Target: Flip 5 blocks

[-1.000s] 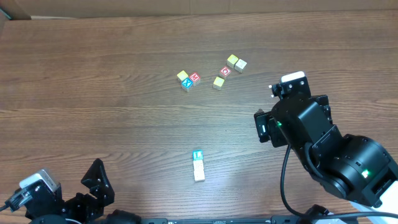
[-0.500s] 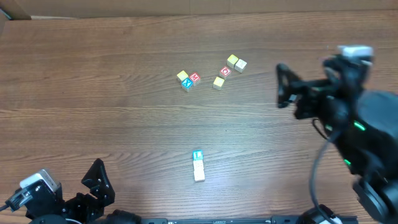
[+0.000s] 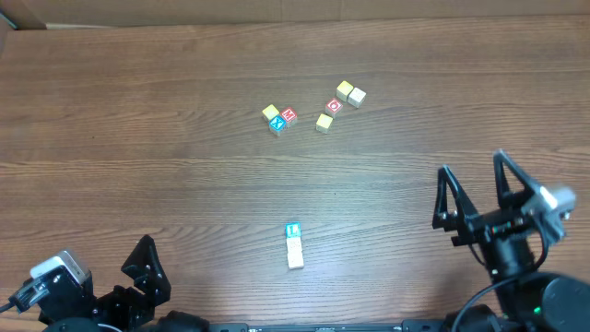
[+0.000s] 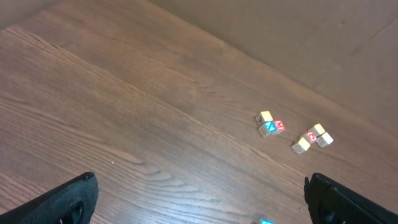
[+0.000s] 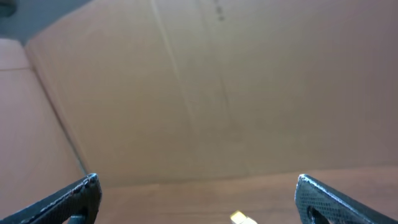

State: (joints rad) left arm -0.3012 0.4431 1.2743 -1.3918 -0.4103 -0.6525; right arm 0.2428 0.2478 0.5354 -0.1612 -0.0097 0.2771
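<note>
Several blocks lie on the wooden table. A yellow block [image 3: 270,112], a blue block [image 3: 277,124] and a red block [image 3: 289,115] form one cluster, also seen as the blue block [image 4: 268,128] in the left wrist view. To their right sit a red block [image 3: 334,105], a yellow one [image 3: 324,122] and a yellow-and-white pair [image 3: 350,93]. A blue-topped block [image 3: 293,229] touches a pale block [image 3: 295,253] nearer the front. My right gripper [image 3: 475,189] [image 5: 198,190] is open and empty at the front right, pointing upward. My left gripper [image 3: 138,277] [image 4: 202,199] is open and empty at the front left.
A brown cardboard wall [image 5: 205,87] fills the right wrist view beyond the table's far edge [image 3: 295,23]. One yellow block [image 5: 239,218] peeks in at the bottom of that view.
My right arm has swung away from beside the right cluster and back to the front right, its open fingers now tilted up. The left arm and the blocks have not moved.
</note>
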